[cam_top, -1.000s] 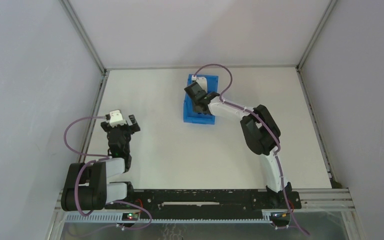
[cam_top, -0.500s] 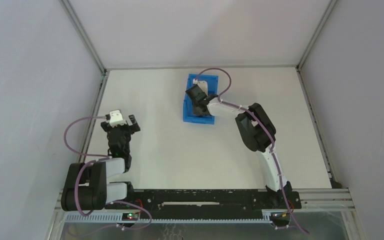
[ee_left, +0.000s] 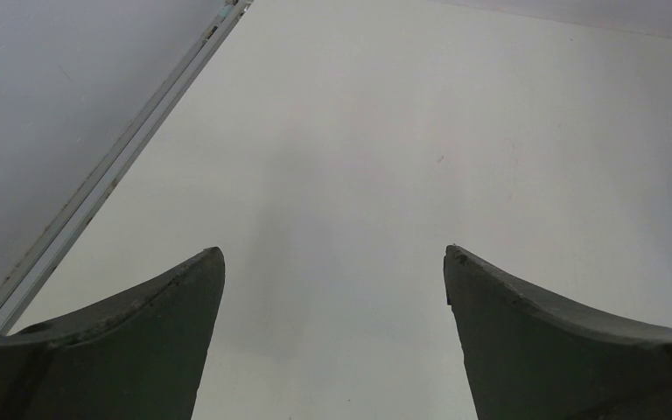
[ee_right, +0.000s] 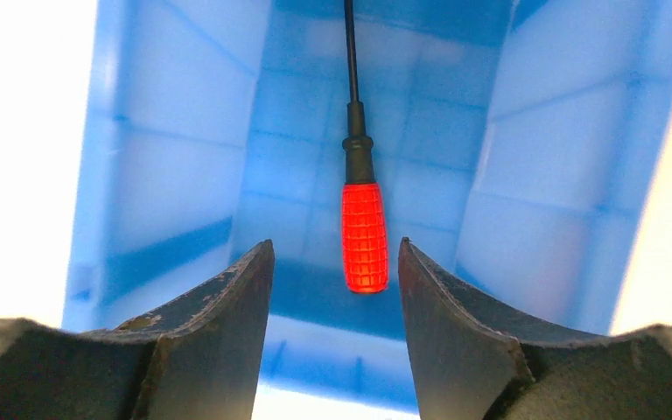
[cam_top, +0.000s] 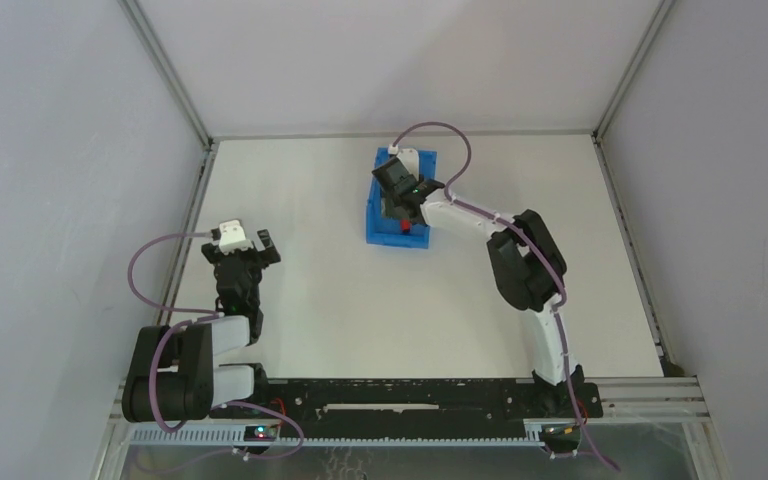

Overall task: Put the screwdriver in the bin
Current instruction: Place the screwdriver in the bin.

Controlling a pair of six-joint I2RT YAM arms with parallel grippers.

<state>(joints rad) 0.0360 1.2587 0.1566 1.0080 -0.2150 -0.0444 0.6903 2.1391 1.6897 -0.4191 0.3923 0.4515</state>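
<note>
Hovering over the far bin (ee_right: 166,131), your R gripper (ee_right: 335,249) is sitting w/ jaws parted, screwdriver (ee_right: 364,236) free inside; task's looking done, only retracting left.

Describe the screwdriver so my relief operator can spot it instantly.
Find the bright blue bin at the far middle of the white table. The screwdriver is inside it, just beyond the right gripper. Its red grid-patterned handle and thin black shaft stand out against the all-blue walls.

Top external: high behind arm bases, looking down over whole worktop (cam_top: 320,300). Left wrist: close, facing worktop ahead of its jaws. Right wrist: close, into bin (ee_right: 166,131) ahead of jaws; shared with top.
</note>
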